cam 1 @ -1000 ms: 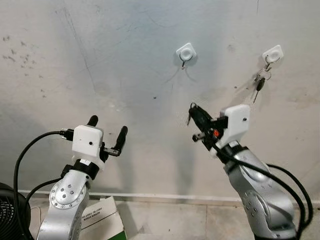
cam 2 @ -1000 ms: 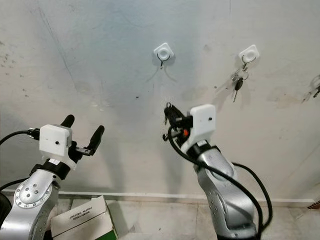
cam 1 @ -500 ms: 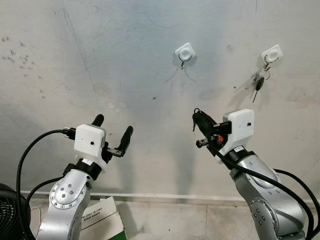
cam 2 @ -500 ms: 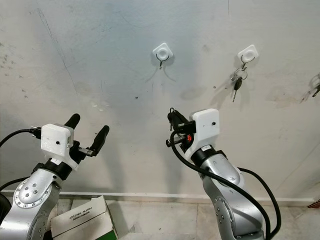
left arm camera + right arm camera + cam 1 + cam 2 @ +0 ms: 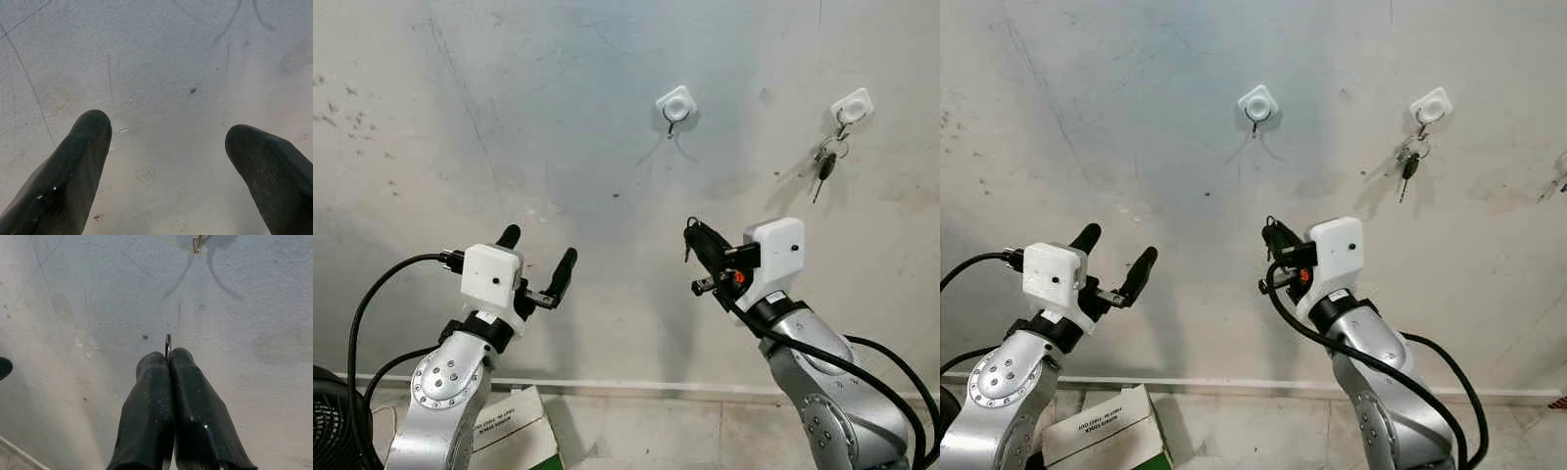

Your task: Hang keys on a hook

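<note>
Keys, or at least their ring [image 5: 168, 343], are sitting pinched between the two black fingers of my right pincer [image 5: 697, 238], with only a thin sliver of metal ring poking out past the fingertips [image 5: 155, 363]. I am holding that pincer up in front of the wall [image 5: 509, 117], fingers pressed tight together on the ring. The free hook [image 5: 674, 106] is above my right pincer and a little to its left, well apart from the tips. Another hook [image 5: 851, 106], up and off to the right of the pincer, is already carrying a key bunch [image 5: 822, 163].

My left pincer [image 5: 536, 262] is hovering with its fingers spread wide, holding nothing, off to the left of the working one and low against the wall.

I am judging the risks like this. So little of the ring is showing beyond my fingertips that the hook's small bent wire may be meeting rubber instead of the opening, and I would be pushing the hook aside or scraping the wall. The ring is standing edge-on in the wrist view, so if it is not turning to face the hook's tip, it is going to slide off. I cannot quite make out the keys themselves below my fingers; they may be dangling near the wrist cable and snagging. Letting go before the ring is seated is dropping everything to the floor near the cardboard box [image 5: 514, 431].
</note>
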Controlling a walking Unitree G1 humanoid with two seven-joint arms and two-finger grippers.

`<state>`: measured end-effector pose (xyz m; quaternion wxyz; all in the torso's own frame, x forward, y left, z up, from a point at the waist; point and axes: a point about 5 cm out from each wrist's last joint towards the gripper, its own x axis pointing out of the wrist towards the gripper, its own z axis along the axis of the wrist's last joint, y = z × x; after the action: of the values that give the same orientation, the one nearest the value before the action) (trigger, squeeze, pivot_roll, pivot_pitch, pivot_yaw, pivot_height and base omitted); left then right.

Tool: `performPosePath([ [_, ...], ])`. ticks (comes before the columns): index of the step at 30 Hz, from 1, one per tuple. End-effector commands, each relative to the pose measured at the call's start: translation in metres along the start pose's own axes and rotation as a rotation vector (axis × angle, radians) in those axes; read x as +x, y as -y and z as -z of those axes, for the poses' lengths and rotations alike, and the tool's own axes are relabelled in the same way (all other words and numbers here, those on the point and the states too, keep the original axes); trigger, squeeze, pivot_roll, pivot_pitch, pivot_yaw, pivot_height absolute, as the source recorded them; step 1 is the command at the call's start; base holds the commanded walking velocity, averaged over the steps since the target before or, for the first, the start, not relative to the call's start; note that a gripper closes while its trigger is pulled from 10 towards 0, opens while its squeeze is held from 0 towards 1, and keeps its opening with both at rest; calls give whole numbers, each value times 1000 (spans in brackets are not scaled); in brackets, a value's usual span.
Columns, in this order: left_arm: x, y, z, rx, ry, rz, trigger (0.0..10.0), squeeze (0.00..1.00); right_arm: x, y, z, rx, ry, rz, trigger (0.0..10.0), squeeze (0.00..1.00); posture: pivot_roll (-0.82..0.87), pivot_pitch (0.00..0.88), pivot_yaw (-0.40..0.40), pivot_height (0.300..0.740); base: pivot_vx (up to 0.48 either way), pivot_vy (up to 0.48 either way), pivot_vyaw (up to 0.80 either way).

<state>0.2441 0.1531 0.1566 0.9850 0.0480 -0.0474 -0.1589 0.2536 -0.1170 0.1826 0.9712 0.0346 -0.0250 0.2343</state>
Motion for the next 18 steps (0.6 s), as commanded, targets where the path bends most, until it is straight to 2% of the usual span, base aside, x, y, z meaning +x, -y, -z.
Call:
performPosePath([
  [1, 0, 1, -2, 2, -2, 14, 10000, 0, -1, -3, -3, -1, 7, -9, 10000, 0, 75, 0, 71, 740, 251, 0, 0],
  [18, 1, 2, 0, -6, -10, 25, 10000, 0, -2, -4, -1, 3, -2, -7, 10000, 0, 72, 0, 72, 740, 312, 0, 0],
])
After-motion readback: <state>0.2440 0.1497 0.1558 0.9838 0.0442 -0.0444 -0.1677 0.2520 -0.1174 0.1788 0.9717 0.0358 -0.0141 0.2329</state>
